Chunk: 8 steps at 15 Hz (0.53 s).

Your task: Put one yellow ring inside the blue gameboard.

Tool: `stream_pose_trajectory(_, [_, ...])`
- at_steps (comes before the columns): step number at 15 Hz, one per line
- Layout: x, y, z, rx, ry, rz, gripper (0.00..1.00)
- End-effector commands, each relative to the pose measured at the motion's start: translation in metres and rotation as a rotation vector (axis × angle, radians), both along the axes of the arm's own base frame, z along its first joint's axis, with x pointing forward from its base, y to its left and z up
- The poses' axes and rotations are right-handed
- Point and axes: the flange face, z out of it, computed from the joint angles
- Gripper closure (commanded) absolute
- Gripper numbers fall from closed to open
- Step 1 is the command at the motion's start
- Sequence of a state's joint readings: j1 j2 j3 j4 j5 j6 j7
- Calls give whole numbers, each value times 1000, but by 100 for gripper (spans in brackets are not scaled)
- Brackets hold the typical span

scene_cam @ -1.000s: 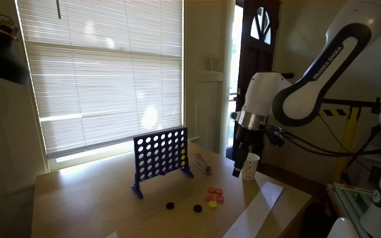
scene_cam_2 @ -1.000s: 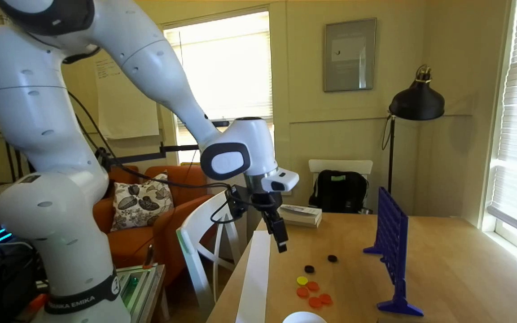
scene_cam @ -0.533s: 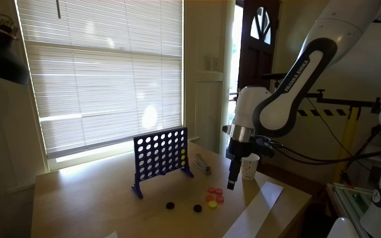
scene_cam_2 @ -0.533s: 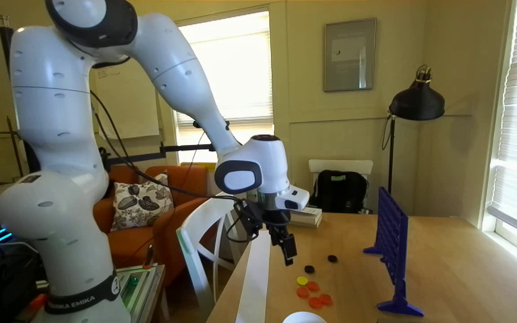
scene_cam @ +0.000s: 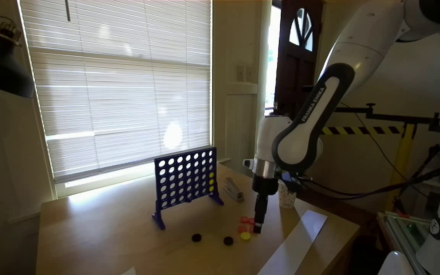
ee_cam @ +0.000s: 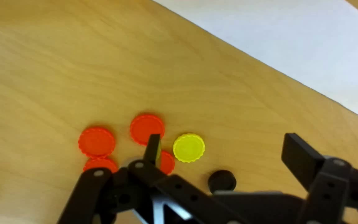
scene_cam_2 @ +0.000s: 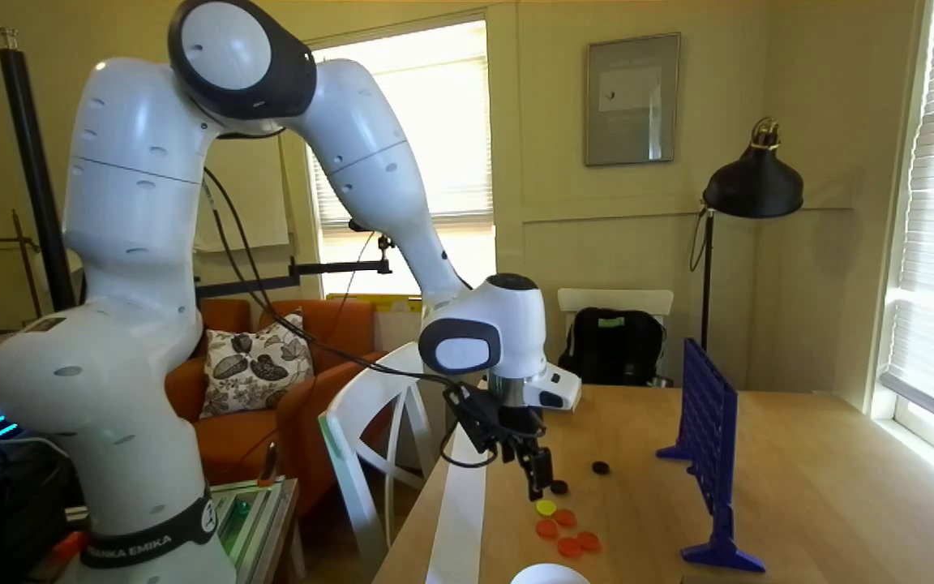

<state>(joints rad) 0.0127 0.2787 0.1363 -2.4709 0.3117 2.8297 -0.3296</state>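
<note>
One yellow ring (ee_cam: 188,147), ridged rim, flat on wood-grained table (ee_cam: 73,74).

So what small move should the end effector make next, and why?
Probably a slight sideways shift to centre the open end effector over the yellow game token before lowering. In the wrist view, the token shows between the spread fingers but clearly nearer one, so a grip from here might be lopsided. That finger also overlaps red tokens, so going gently seems wise.

I watch remotely as a ridged yellow ring (ee_cam: 188,147) lies flat on the tabletop (scene_cam: 109,229), apart from the upright blue gameboard (scene_cam_2: 709,430).
</note>
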Motion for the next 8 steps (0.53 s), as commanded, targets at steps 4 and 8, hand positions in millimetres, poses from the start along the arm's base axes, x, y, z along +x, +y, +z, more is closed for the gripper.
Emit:
stream_pose_trajectory(4, [27,5,-31,14,11,23,0])
stream_pose_trajectory(8, [35,7,-42,35,16,30,0])
